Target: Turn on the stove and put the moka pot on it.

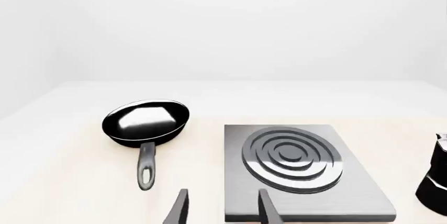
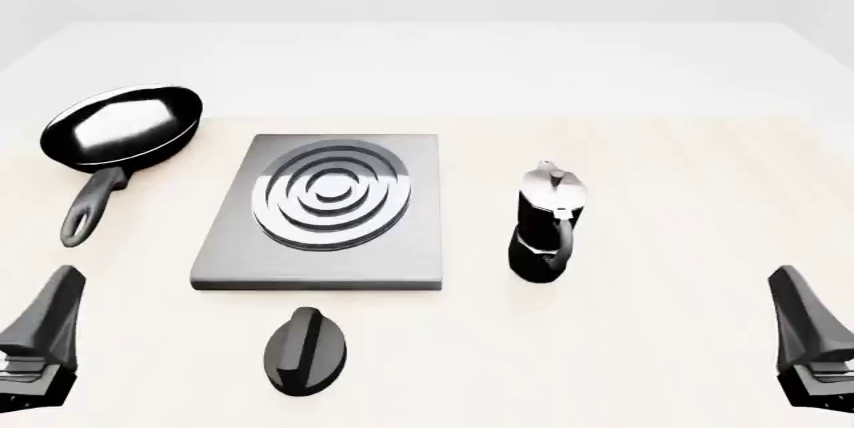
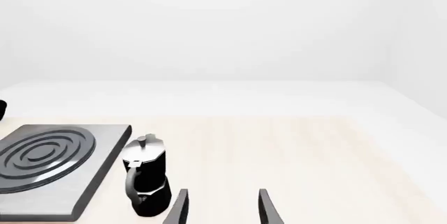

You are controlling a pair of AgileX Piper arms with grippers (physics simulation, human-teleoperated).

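The stove [image 2: 324, 210] is a flat grey slab with raised silver rings at the table's middle left; it also shows in the left wrist view [image 1: 300, 169] and the right wrist view [image 3: 49, 169]. Its black oval knob [image 2: 306, 349] lies apart, just in front of the slab. The moka pot [image 2: 545, 221] stands upright on the table to the stove's right, handle toward me; the pot [image 3: 145, 183] shows whole in the right wrist view and only its edge [image 1: 434, 179] in the left. My left gripper [image 1: 222, 208] and right gripper [image 3: 222, 208] are open and empty, low at the front corners.
A black frying pan [image 2: 120, 130] lies left of the stove with its handle [image 2: 91, 208] pointing toward me; the pan [image 1: 145, 123] also appears in the left wrist view. The left arm [image 2: 40, 333] and right arm [image 2: 807, 333] sit at the near corners.
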